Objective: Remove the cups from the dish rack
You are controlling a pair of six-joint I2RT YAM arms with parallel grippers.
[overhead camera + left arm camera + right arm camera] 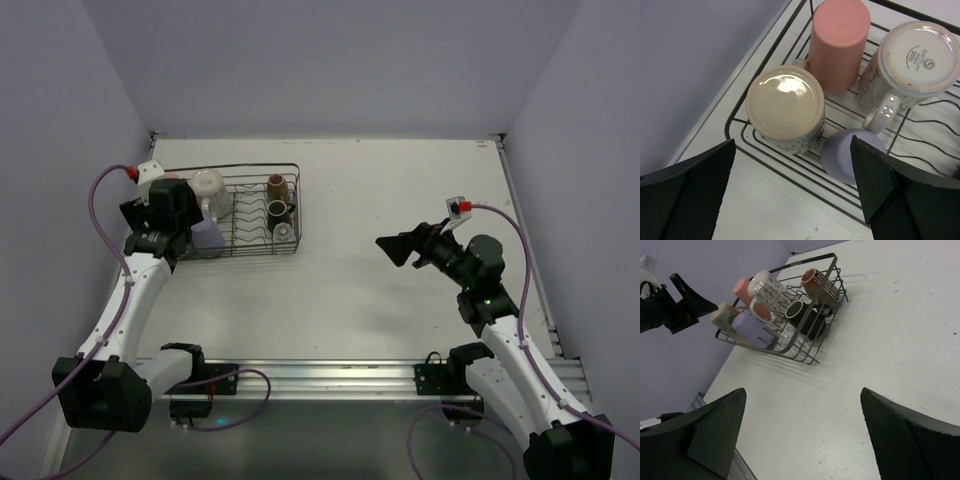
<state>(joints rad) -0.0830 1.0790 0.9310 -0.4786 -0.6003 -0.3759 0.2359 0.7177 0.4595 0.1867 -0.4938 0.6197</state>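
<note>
White table [400,200] boxed in by pale lavender walls, with a metal rail [330,375] along the near edge carrying both arm bases. Item one: dish rack [255,168], dark wire with upright divider prongs, standing at the far left of the table and holding all seven cups. Left end of the rack, clustered close together: cream printed mug [785,102], base up; salmon-pink tumbler [839,40], base up, just behind it; pale mug [917,55], maker's stamp on its upturned base and handle toward the near side; lavender tumbler [845,155], nearest the rack's front wire. Right end of the rack, in a row running from far to near: brown cup [277,185], black mug [280,210], clear glass [283,232]. Item two: left gripper [792,150], hanging above the left cluster with fingers spread wide, touching no cup and carrying nothing. Item three: right gripper [398,248], over bare table well to the right of the rack, pointing toward it, fingers likewise spread wide and empty. Purple cables [100,195] loop from each wrist down toward the bases.
</note>
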